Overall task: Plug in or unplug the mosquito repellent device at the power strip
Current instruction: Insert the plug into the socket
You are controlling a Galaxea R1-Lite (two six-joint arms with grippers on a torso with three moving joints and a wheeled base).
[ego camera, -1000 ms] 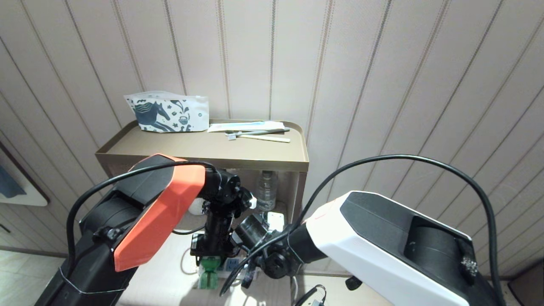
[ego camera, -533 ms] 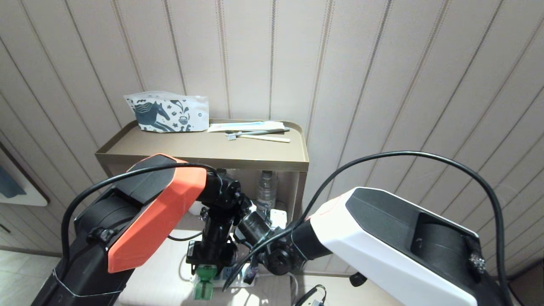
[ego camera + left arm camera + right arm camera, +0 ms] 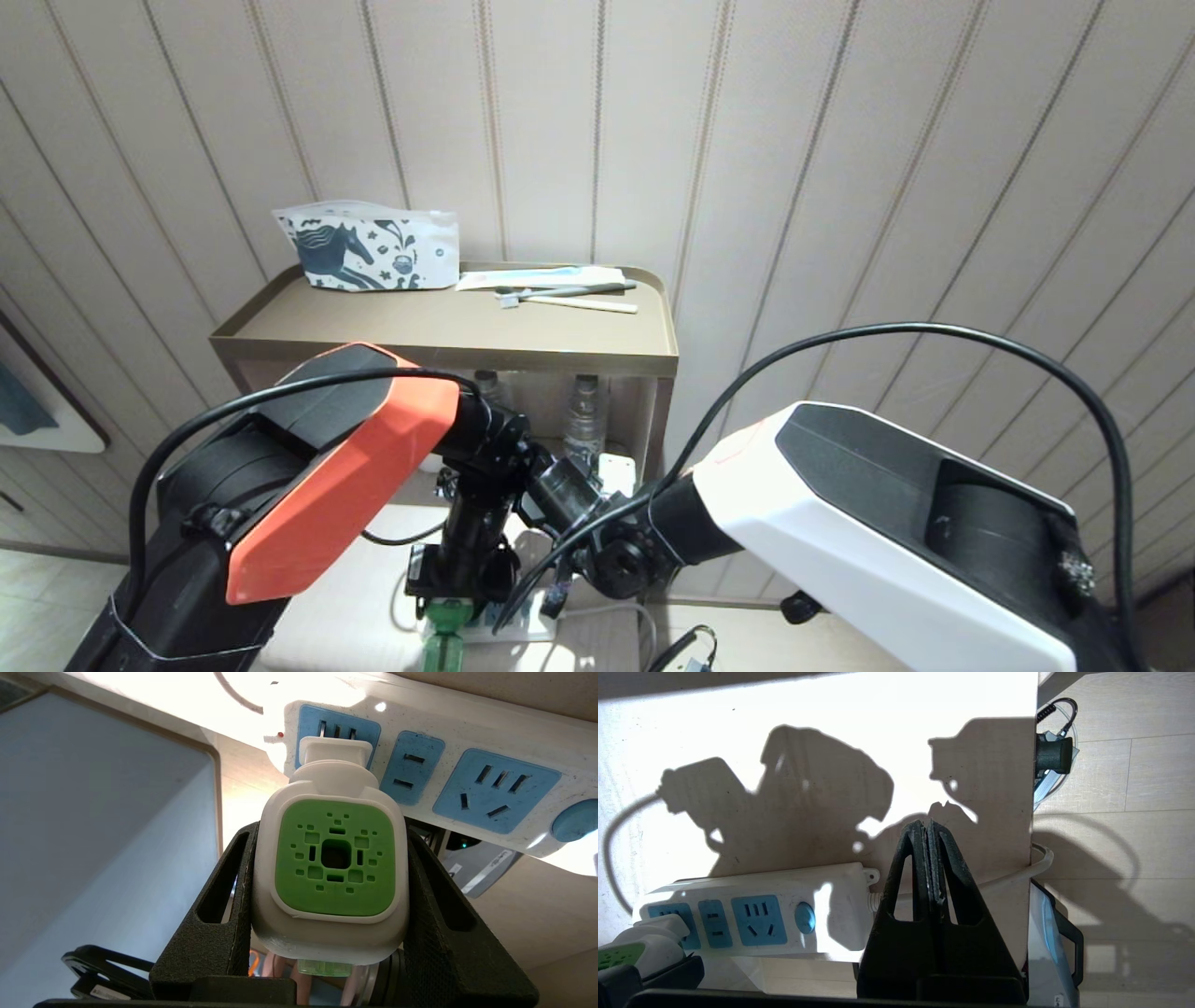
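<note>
Left gripper [image 3: 329, 933]: my fingers [image 3: 219, 933] clamp the repellent device [image 3: 334, 858] at the power strip [image 3: 467, 732].
Right gripper [image 3: 930, 833]: fingers pressed together, empty.

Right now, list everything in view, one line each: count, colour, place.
repellent plug: one, white and green, held at the strip's end socket
power strip: one, white with blue sockets, on the low surface
shelf: one, brown, against the wall
pouch: one, white with dark horse print, on the shelf
toothbrushes: two, one dark grey and one cream, on the shelf
water bottles: two, clear, under the shelf
left claw: shut on the plug
right claw: shut, beside the strip's cord end
</note>
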